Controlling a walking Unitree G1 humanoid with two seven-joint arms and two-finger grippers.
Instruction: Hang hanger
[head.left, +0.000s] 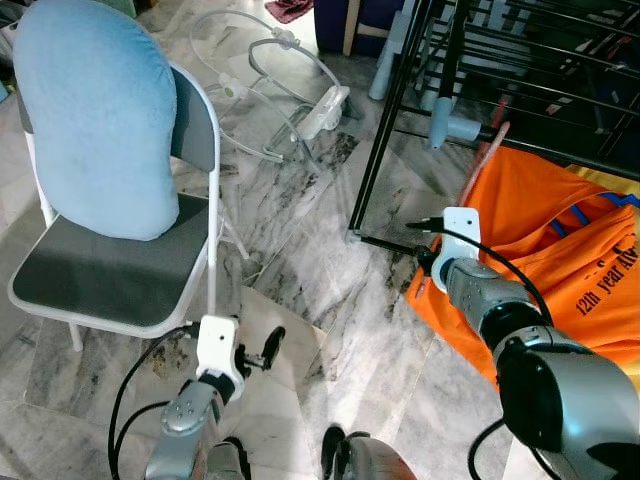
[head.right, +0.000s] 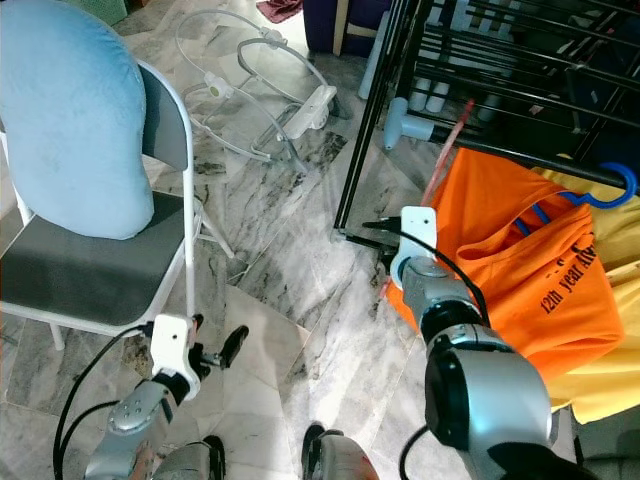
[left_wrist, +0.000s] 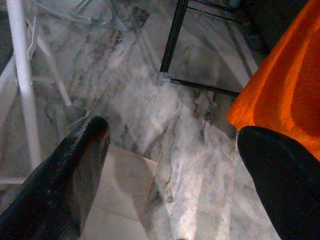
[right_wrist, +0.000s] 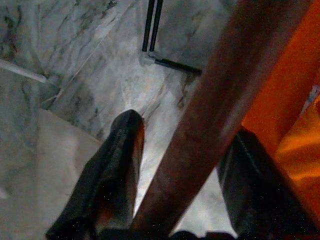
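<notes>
Far left there's a white folding chair (head.left: 120, 270) with a grey seat and a big light-blue cushion (head.left: 95, 115) propped against its back. Just below its front edge hangs the left gripper (left_wrist: 170, 160), fingers spread wide with nothing between them, only marble floor (head.left: 300, 270) underneath. That floor has a decent open patch running up the middle, between the chair leg and the black drying rack (head.left: 480, 60). A white wire frame thing (head.left: 290, 90) lies on the floor further back.

Moving right, the rack's corner foot sits right next to the right gripper (right_wrist: 185, 170), which is closed around a reddish-brown hanger (right_wrist: 215, 115); the bar runs straight between the two black fingers and pokes up toward the rack rails. An orange shirt (head.right: 530, 270) is draped beside it, touching the hanger, with dark print reading "12th year" plus more I can't make out. A blue hook (head.right: 610, 190) shows above the shirt, and yellow fabric (head.right: 600, 380) sits at the far right edge.
</notes>
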